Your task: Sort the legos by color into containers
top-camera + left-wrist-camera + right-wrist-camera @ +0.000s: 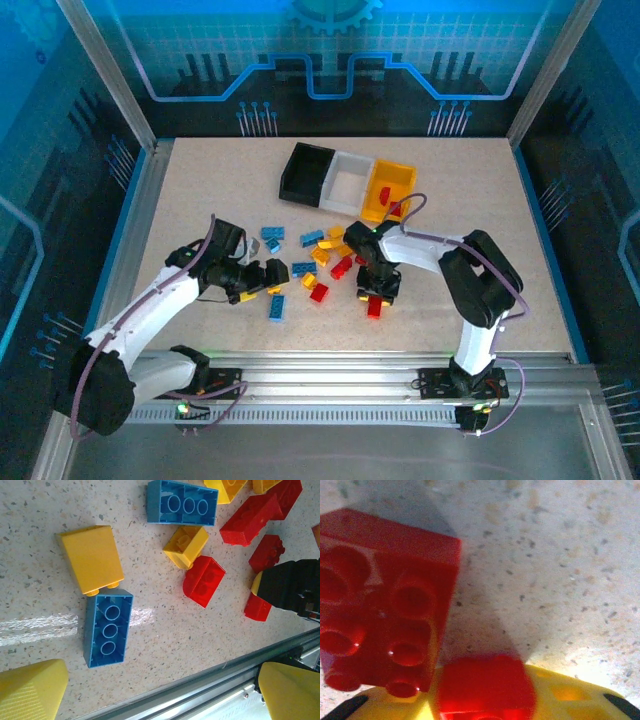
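Note:
Red, blue and yellow legos lie scattered mid-table around (320, 262). At the back stand the containers in a row: black (303, 172), white (347, 182) and yellow-orange (398, 178), the last with a red lego (385, 190) inside. My left gripper (262, 280) is open and hovering at the pile's left edge, nothing between its yellow fingertips (30, 690). A blue lego (107, 627) and a yellow lego (92, 557) lie just ahead of it. My right gripper (378, 293) is down on the table, shut on a red lego (485, 682) pressed against its yellow finger (570, 695). A second red lego (385, 605) lies beside it.
A metal rail (330, 380) runs along the near table edge, close under the left gripper (160, 695). Frame posts and blue-lit walls border the table. Bare tabletop lies at the far left (190, 190) and the right (500, 200).

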